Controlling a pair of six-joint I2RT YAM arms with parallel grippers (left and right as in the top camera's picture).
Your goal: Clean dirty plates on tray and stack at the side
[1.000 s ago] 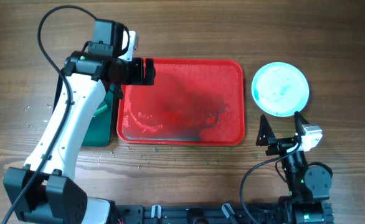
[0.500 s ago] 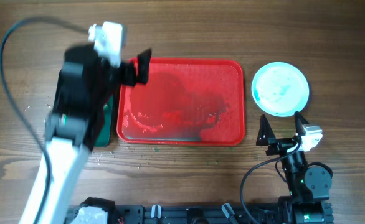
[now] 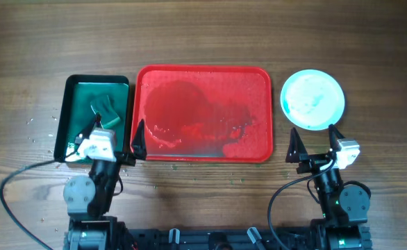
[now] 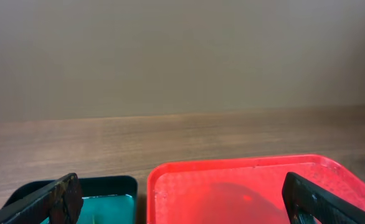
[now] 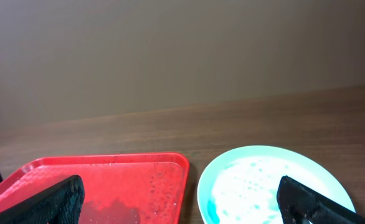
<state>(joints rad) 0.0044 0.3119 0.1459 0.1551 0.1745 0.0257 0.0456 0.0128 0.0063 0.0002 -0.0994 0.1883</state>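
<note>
The red tray [image 3: 259,90] lies mid-table with no plates on it, only wet smears and small debris. It also shows in the left wrist view [image 4: 245,180] and the right wrist view [image 5: 108,180]. A pale aqua plate [image 3: 312,99] with foamy residue sits on the table right of the tray; it seems to top a stack, and it shows in the right wrist view [image 5: 270,186]. My left gripper [image 3: 108,141] is open and empty high above the front right part of the green tray. My right gripper [image 3: 314,144] is open and empty just in front of the plate.
A dark green tray [image 3: 96,114] with a green sponge or cloth [image 3: 105,111] stands left of the red tray. Small crumbs lie scattered on the wooden table near its front left.
My left arm has swung back from over the red tray's far left corner to above the front right part of the green tray, uncovering most of that tray. The right arm has not moved.
</note>
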